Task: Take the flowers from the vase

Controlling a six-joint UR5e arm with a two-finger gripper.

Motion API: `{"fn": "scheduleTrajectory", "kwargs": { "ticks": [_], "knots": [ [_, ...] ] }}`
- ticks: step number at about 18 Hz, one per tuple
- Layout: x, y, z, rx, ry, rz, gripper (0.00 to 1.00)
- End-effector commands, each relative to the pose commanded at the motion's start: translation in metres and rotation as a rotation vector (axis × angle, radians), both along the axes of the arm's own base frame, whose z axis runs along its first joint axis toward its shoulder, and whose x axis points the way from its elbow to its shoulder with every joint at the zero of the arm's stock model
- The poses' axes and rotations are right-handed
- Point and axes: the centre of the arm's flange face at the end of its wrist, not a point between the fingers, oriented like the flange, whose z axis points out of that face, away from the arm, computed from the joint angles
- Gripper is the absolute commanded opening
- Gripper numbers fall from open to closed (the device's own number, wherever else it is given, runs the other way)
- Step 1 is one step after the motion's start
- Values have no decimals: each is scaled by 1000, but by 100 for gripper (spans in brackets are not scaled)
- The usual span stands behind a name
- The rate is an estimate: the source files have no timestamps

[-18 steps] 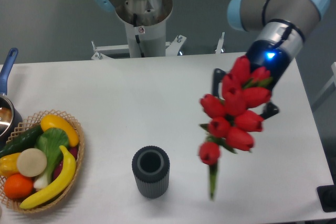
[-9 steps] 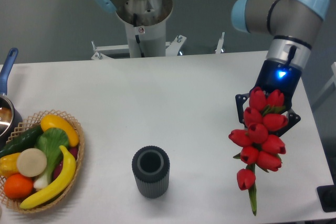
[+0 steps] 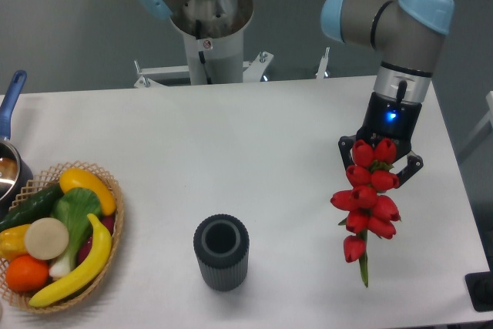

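The flowers [image 3: 367,196], a bunch of red tulip buds with a green stem end pointing down, hang over the right side of the table. My gripper [image 3: 379,161] is shut on the bunch near its top, its dark fingers showing on both sides of the uppermost buds. The vase [image 3: 221,252], a dark grey ribbed cylinder with an empty round mouth, stands upright near the table's front edge, well to the left of the flowers and apart from them.
A wicker basket [image 3: 108,256] of fruit and vegetables sits at the front left. A metal pot with a blue handle [image 3: 11,98] is at the left edge. A second arm's base [image 3: 208,21] stands behind the table. A dark object [image 3: 481,290] lies at the front right corner.
The gripper has carried the flowers rightward and lower, then slightly back toward the left. The bunch now hangs more upright and compact. The vase has not moved.
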Motion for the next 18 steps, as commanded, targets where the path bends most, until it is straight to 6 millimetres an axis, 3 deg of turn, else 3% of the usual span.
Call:
{"fn": "scheduleTrajectory", "kwargs": {
  "ticks": [7, 12, 18],
  "knots": [
    [-2, -15, -10, -267, 22, -3, 8],
    [12, 4, -4, -465, 29, -96, 9],
    [10, 8, -2, -478, 8, -106, 8]
  ]
}}
